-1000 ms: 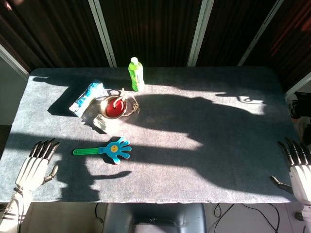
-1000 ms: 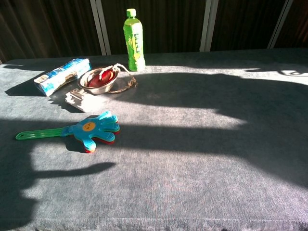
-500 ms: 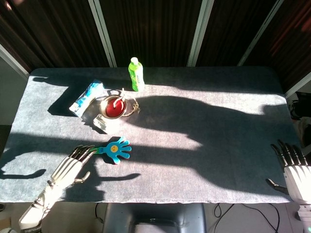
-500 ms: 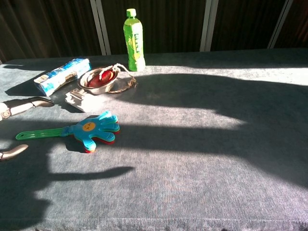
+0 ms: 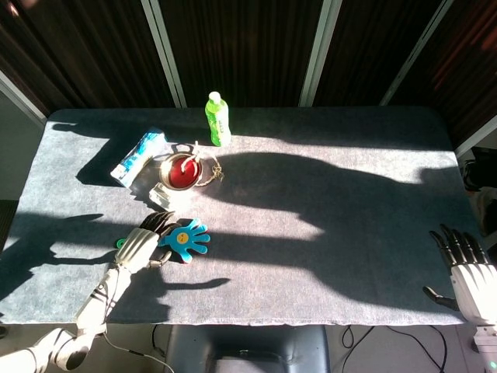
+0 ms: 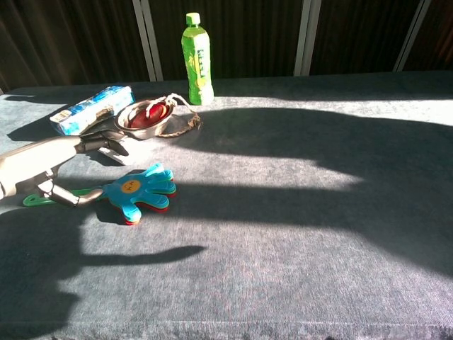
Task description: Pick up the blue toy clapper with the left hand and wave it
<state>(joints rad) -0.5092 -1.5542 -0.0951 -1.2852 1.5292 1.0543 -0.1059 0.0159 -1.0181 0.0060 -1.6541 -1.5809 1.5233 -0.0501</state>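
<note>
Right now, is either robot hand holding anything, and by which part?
Nothing is held. The left robot hand is over the clapper's green handle, fingers apart; the right robot hand is open.

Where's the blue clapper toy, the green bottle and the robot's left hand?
blue toy clapper (image 6: 138, 190), chest view, on its blue palm.
green bottle (image 6: 197, 64), chest view, on its label.
left hand (image 5: 140, 245), head view, on the back of the hand.

Matt cloth under hard, shiny things

The table (image 6: 297, 234) wears a grey, felt-like matt cloth; the blue toy clapper (image 6: 138, 189) looks like smooth plastic, the green bottle (image 6: 196, 60) glossy plastic, the bowl (image 6: 145, 117) shiny metal, the left hand (image 5: 140, 245) pale and smooth with dark fingertips.
</note>
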